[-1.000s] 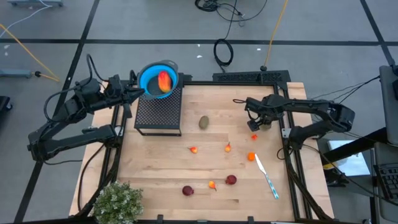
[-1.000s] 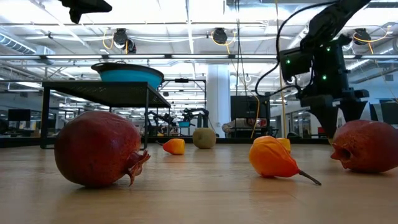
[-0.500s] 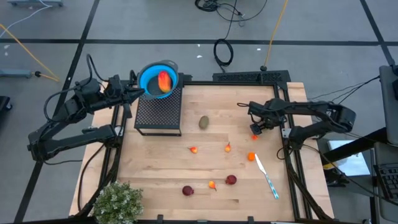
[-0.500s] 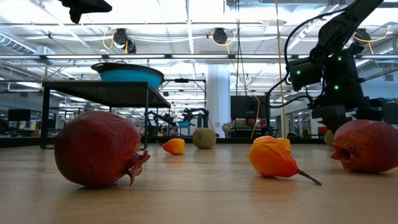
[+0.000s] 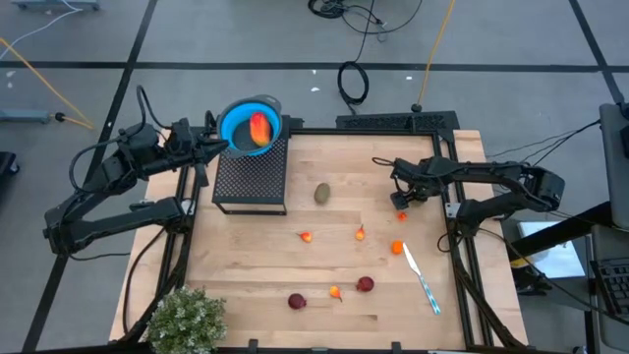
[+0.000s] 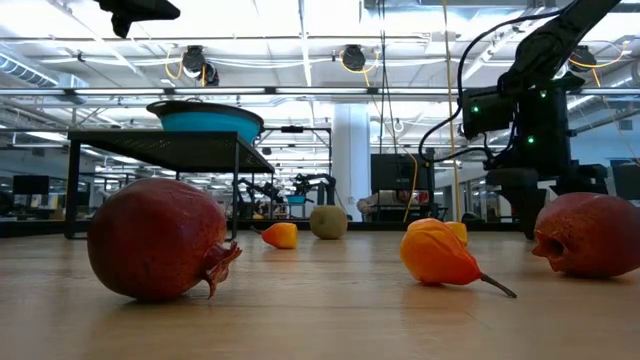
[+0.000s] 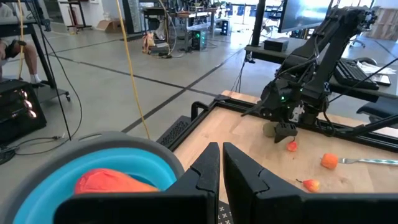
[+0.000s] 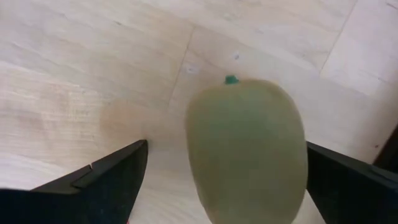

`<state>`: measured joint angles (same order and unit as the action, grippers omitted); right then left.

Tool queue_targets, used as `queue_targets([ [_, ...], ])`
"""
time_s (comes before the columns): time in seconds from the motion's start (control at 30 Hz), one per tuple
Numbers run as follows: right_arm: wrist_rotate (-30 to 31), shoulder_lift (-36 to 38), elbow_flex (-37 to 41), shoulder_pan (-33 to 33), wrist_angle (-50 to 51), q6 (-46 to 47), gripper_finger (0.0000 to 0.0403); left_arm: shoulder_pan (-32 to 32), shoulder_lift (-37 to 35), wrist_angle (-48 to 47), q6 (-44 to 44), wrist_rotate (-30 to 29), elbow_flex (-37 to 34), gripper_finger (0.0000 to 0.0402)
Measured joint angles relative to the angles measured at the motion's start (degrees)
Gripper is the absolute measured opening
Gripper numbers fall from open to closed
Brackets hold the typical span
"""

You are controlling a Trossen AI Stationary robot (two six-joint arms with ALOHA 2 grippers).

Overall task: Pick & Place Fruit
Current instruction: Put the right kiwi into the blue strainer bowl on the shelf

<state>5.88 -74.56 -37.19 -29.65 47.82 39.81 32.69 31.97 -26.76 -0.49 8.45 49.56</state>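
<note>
A red-orange oblong fruit point(image 5: 259, 128) lies in the blue bowl point(image 5: 236, 123), which stands on a black mesh stand point(image 5: 251, 177). My left gripper point(image 7: 221, 167) is shut and holds nothing, level beside the bowl's rim. My right gripper point(image 5: 401, 200) points down near the table's right edge, open. Its fingers stand on either side of a pale green oval fruit point(image 8: 245, 143) that lies on the table. An olive-brown oval point(image 5: 322, 194), two dark red balls point(image 5: 297, 301) point(image 5: 365, 284) and several small orange bits lie loose on the wood.
A white and blue utensil point(image 5: 423, 280) lies at the right, its tip by an orange bit point(image 5: 397, 248). Another orange bit point(image 5: 401, 215) lies just near of my right gripper. A bushy green plant point(image 5: 187, 320) stands at the near left corner.
My right gripper has sunk toward the table over the pale green fruit and rolled a little about its own axis. It stays open. The fruit has not moved.
</note>
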Motion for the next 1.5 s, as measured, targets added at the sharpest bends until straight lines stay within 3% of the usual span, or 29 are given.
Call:
queue_targets([
  [0.7, -1.6, 1.1, 0.0, 0.0, 0.9, -0.4, 0.0197, 0.0, 0.0, 0.0, -1.4, 0.0, 0.0, 0.0019],
  [1.13, -7.7, 15.1, -0.1, 0.1, -3.4, -0.4, 0.0206, 0.0, 0.0, 0.6, -7.8, 0.0, 0.0, 0.0019],
  [1.37, -15.0, 22.8, -0.1, 0.1, -18.1, 1.2, 0.0203, 0.0, 0.0, 1.6, -11.1, 1.0, 0.0, 0.0019],
  [1.5, -20.6, 25.0, -0.1, 0.1, -30.3, 3.3, 0.0204, 0.0, 0.8, 1.9, -13.6, 4.4, 0.0, 0.0019],
])
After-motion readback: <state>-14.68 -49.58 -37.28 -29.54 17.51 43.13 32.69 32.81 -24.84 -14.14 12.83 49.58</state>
